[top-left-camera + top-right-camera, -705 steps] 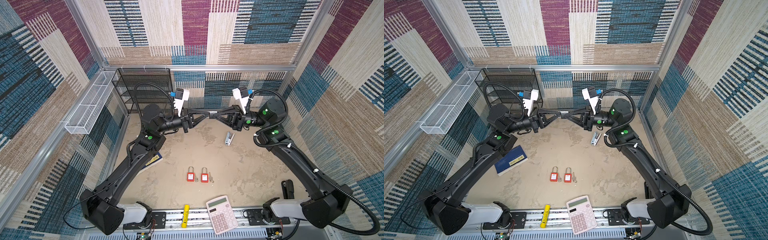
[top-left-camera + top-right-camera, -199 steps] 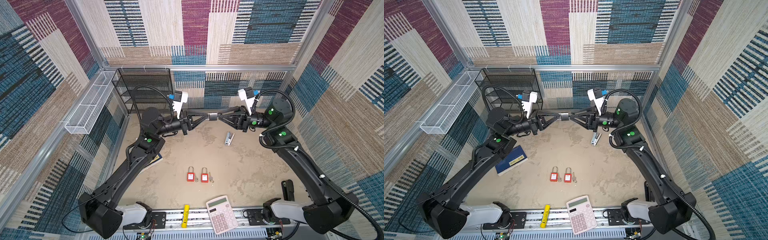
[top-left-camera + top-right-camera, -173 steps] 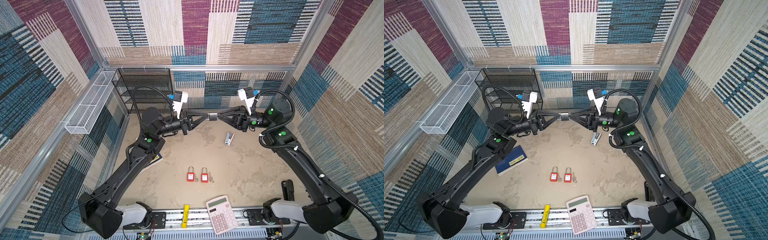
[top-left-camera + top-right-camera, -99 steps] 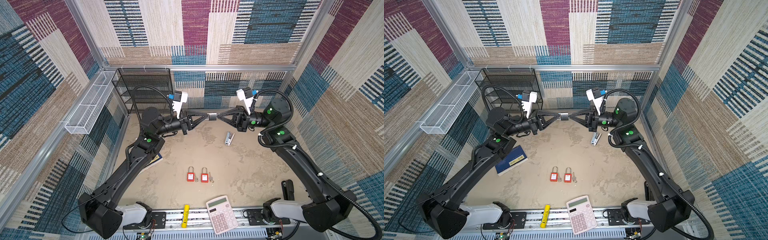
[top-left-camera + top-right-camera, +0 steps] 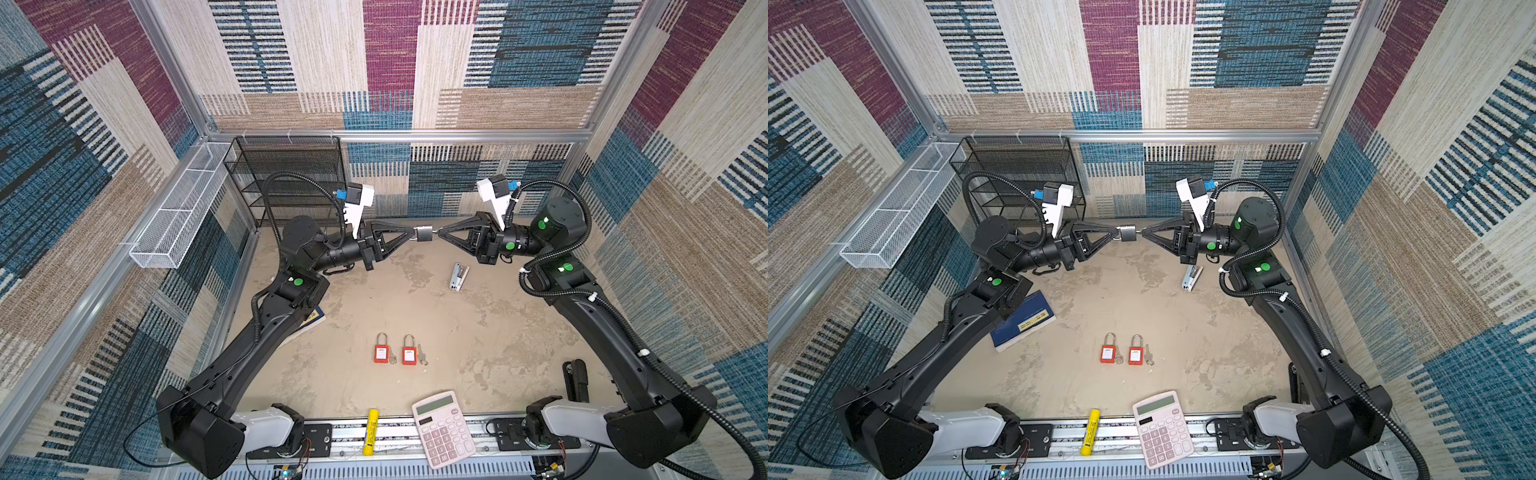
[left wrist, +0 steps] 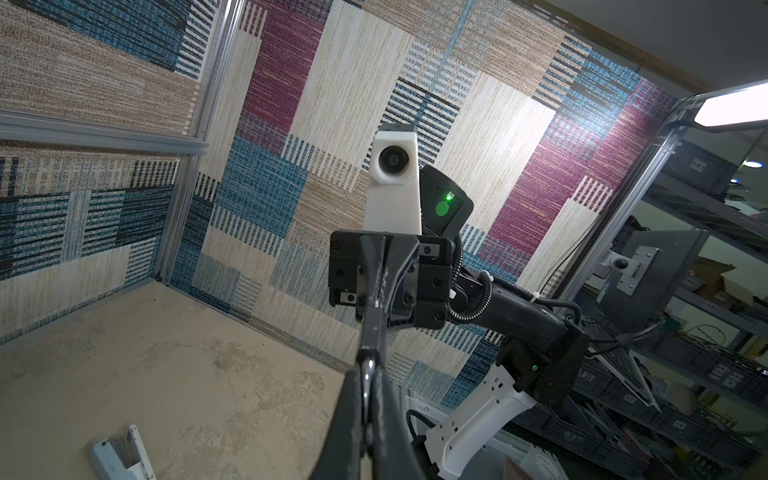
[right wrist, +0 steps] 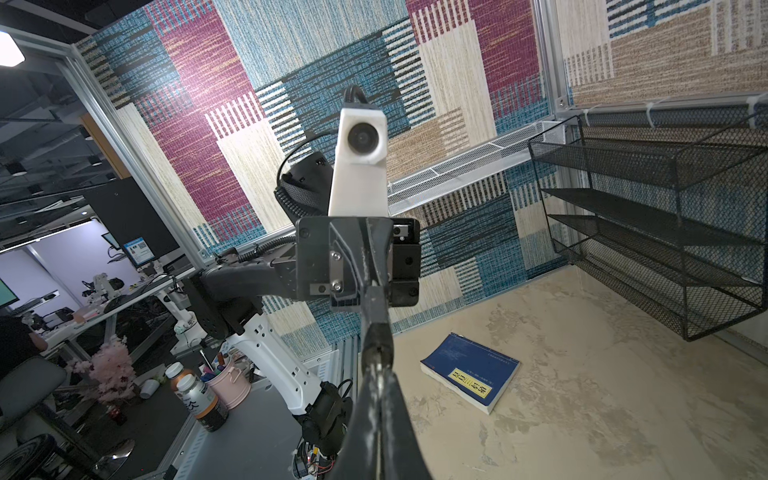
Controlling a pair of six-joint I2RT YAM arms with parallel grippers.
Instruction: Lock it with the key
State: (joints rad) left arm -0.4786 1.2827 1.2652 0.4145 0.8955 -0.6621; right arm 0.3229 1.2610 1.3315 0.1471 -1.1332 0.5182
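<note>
The small silver metal padlock [image 5: 423,234] hangs above the beige mottled tabletop [image 5: 478,324], at 12 o'clock from two red plastic padlocks [image 5: 381,353]. The left gripper [image 5: 412,235] clamps it from 9 o'clock. The right gripper [image 5: 439,233], closed, pinches the thin silver key [image 5: 434,232] at 3 o'clock.

Small silver key [image 5: 433,237] at the right pincer [image 5: 437,237] tips too small to make out, silver metal padlock [image 5: 423,234] shackle hidden within the left pincer [image 5: 414,237], blue rectangular book [image 5: 314,321] mostly under the left arm, well in front of that pincer, pale grey stapler [image 6: 118,455] cut by the left wrist view's edge
</note>
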